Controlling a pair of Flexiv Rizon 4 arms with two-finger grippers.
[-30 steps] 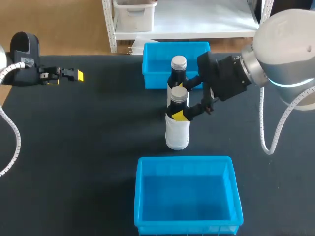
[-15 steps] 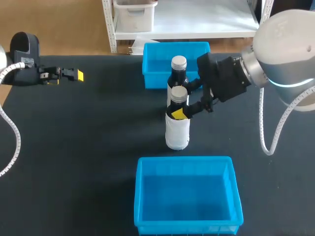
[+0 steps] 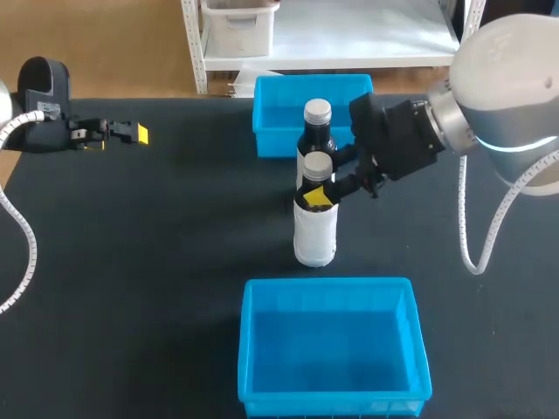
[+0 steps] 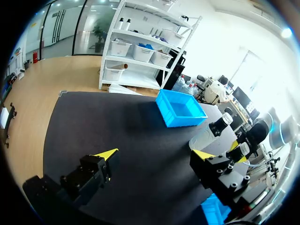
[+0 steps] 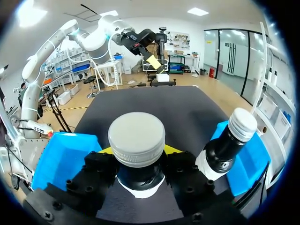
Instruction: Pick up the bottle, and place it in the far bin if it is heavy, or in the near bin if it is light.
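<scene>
Two bottles stand mid-table between the bins. The nearer bottle (image 3: 315, 231) has a white body, dark neck and silver cap (image 5: 137, 138). My right gripper (image 3: 327, 177) holds its neck, with a finger pressed against each side, so it is shut on it (image 5: 138, 151). The second bottle (image 3: 316, 131) is dark with a silver cap and stands just behind, beside the gripper (image 5: 229, 145). My left gripper (image 3: 131, 133) hangs open and empty over the table's far left (image 4: 154, 154).
The far blue bin (image 3: 279, 113) sits right behind the dark bottle. The near blue bin (image 3: 253, 349) lies in front of the held bottle by the front edge. Bare black tabletop (image 3: 157, 244) spreads to the left.
My right gripper's fingers have drawn in around the near bottle's neck, and the yellow tip shifted slightly up against it. The bottles, bins and left arm have not moved.
</scene>
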